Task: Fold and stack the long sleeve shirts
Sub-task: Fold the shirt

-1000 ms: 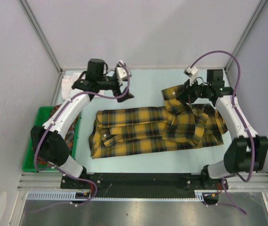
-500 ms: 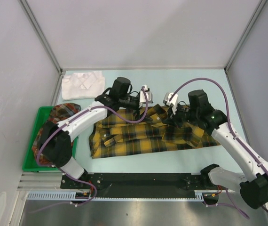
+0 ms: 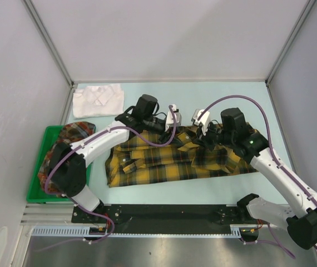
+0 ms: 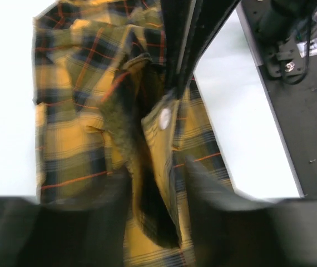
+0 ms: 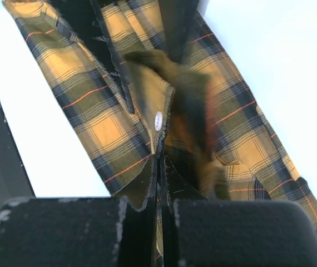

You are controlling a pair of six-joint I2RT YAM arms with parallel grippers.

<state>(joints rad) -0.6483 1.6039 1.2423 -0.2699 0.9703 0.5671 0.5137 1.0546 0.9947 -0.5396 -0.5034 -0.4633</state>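
The yellow-and-black plaid shirt (image 3: pixel 164 161) lies spread across the middle of the table, partly folded. My right gripper (image 3: pixel 204 138) hangs over its upper middle, shut on a buttoned edge of the cloth (image 5: pixel 157 119), which runs into the closed jaws (image 5: pixel 159 161). My left gripper (image 3: pixel 176 133) is just to the left of it. Its fingers (image 4: pixel 203 183) stand apart astride a raised fold of the same shirt (image 4: pixel 147 139), blurred by motion. A white shirt (image 3: pixel 97 99) lies folded at the back left. A red plaid shirt (image 3: pixel 72 133) sits in the bin.
A green plastic bin (image 3: pixel 36 189) stands at the left edge beside the left arm. Grey walls close the table on three sides. The black base rail (image 3: pixel 164 214) runs along the near edge.
Both grippers have come forward and closer together from the back middle to the shirt's middle. The right gripper carried its piece of cloth leftward over the shirt. The left jaws have narrowed around a fold.
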